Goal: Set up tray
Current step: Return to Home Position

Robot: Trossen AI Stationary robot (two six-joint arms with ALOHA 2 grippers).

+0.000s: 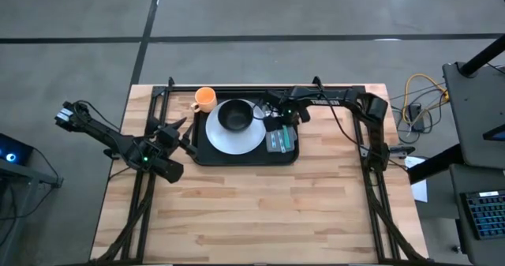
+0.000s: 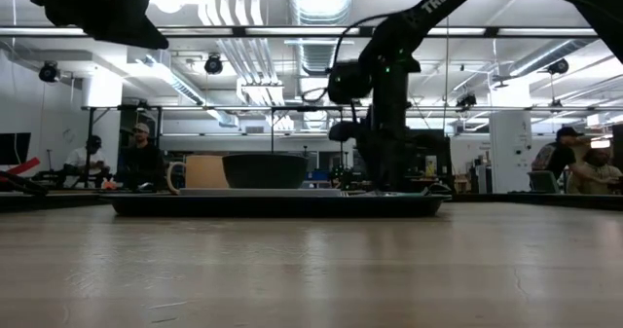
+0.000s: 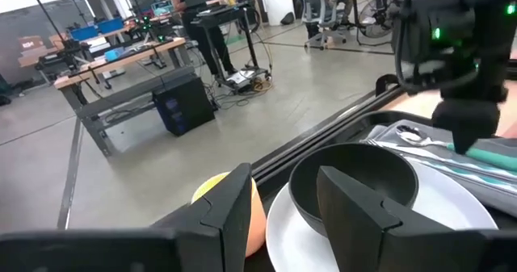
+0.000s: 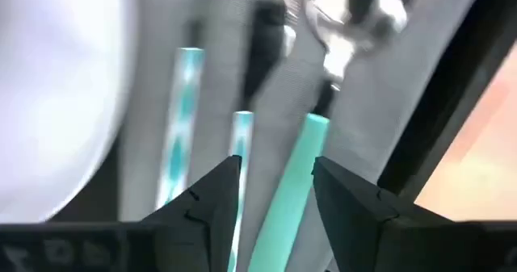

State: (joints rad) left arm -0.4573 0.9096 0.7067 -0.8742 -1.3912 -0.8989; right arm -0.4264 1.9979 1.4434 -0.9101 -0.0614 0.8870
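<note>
**High view first: tray at the counter's far middle**

High view: the tray lies on the counter, holding a plate, bowl, napkin and cutlery, with a cup at its far-left corner. The left gripper hangs beside the tray's left edge. The right gripper is over the napkin.

Low view: the tray sits flat.

Left wrist view: fingers are apart and empty.

Right wrist view: fingers are apart, gripping nothing.

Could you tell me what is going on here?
The tray holds a white plate with a black bowl and teal-handled cutlery on a grey napkin; an orange cup stands beside the plate. The right gripper hangs open just above the cutlery; the left gripper waits open and empty beside the tray's left end.
</note>
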